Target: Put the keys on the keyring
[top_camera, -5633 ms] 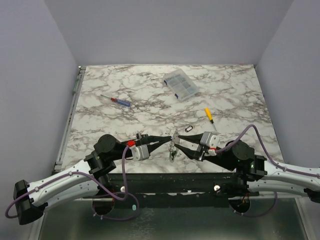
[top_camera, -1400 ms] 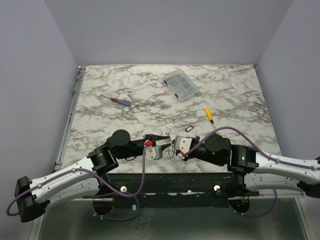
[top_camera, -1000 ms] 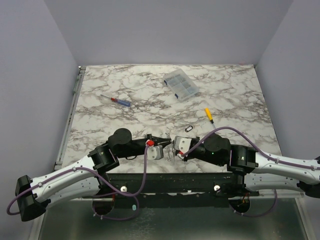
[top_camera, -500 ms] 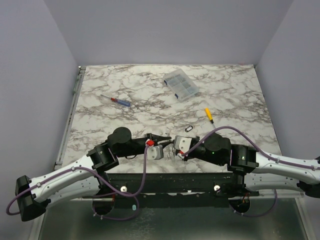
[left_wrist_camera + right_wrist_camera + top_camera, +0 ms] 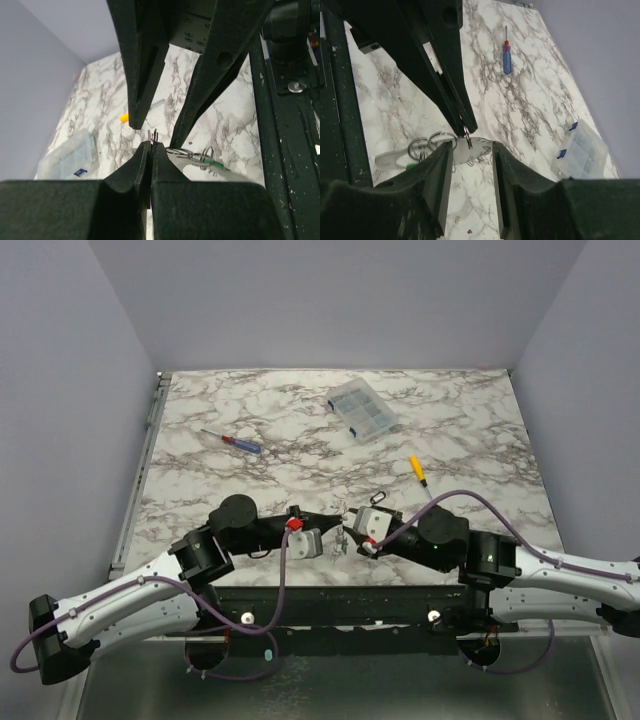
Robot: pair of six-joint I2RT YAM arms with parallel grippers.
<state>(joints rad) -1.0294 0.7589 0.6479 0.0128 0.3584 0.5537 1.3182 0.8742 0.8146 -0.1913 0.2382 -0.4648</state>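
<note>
Left gripper (image 5: pixel 151 145) pressed tight together, pinching a thin sliver of metal at the top of the keys (image 5: pixel 478 151): ring wire or key head, impossible to tell. Right gripper (image 5: pixel 473 147) facing it tip to tip, spread, with one silvery key blade in the gap and seemingly not squeezed. Just beside the blade, a few loops of the keyring (image 5: pixel 431 142) with a green tag (image 5: pixel 411 165) below; hanging or resting on the tabletop (image 5: pixel 250 490), hard to say. All of it close to the front edge, midway between the two arms. Farther out and well apart: a grey strap loop (image 5: pixel 378 498), a yellow-handled screwdriver (image 5: pixel 417 469), a blue-handled screwdriver (image 5: pixel 235 444), a clear parts box (image 5: pixel 362 407).

Step in hand, by the look of it: threading, with the bunch steadied on the left and the right freed for a fresh grip. Next move, as a judgement: closing the right on a key head or the ring's split end, then prising the coil apart and sliding the key's hole along the wire. Fine alignment needed; tips crowded, easy to slip or drop the bunch
</note>
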